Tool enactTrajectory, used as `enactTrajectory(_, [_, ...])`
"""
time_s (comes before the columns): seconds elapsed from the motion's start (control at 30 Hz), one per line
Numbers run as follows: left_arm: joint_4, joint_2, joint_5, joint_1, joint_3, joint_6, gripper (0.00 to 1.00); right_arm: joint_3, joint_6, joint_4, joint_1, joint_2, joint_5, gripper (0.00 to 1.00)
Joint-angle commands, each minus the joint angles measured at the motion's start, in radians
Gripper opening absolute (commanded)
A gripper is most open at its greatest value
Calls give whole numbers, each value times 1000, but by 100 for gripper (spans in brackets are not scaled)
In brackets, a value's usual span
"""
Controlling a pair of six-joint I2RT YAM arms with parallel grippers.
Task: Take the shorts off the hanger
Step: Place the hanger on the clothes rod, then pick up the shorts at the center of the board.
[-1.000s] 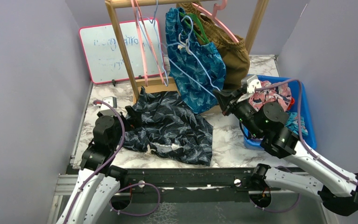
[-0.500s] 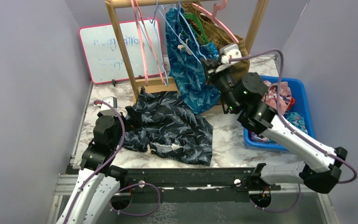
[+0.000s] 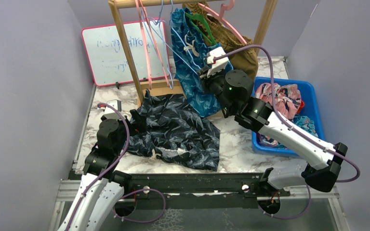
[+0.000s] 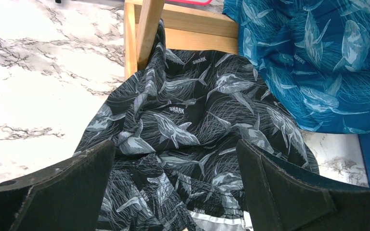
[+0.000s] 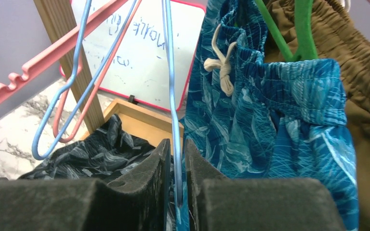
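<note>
Two pairs hang on the wooden rack (image 3: 125, 48) at the far edge of the desk (image 3: 236, 144): the teal-blue shorts (image 5: 279, 120), waistband on the green hanger (image 5: 306, 29) and legs draping straight down, and the brown shorts (image 5: 366, 72) behind them. Your right gripper (image 5: 177, 144) is the nearer one. Its jaws are a narrow slit apart, with the blue wire hanger (image 5: 169, 72) standing in the slit; you cannot tell whether it is pinched. The teal waistband lies just beside it, on the brown-shorts side. Your left gripper (image 4: 176, 144), jaws wide and empty, hovers over the black shorts (image 4: 197, 110) on the desk's left half.
</note>
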Motion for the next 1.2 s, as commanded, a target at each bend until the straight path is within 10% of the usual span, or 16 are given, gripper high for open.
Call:
enactTrajectory(0.0, [5,3,4,3,5,3,99,4,23,-52,0,-38,-24,25])
enactTrajectory(0.3, [3,4,3,3,5,2,99,-74,133,-174,0,-148,-111,46])
enactTrajectory(0.63, [-11,72,-33,3,47,110,99,-653,384,93,0,-470,-519,58])
enactTrajectory(0.8, [-19,62,-55,4,45,107,99,-737,466,161,3,-319,-730,62])
enactTrajectory(0.9, [-27,20,-78,3,35,101,99,-746,442,199,36,-206,-697,99])
enactTrajectory(1.17, [-27,-50,-118,3,18,93,99,-676,258,303,194,54,-571,100])
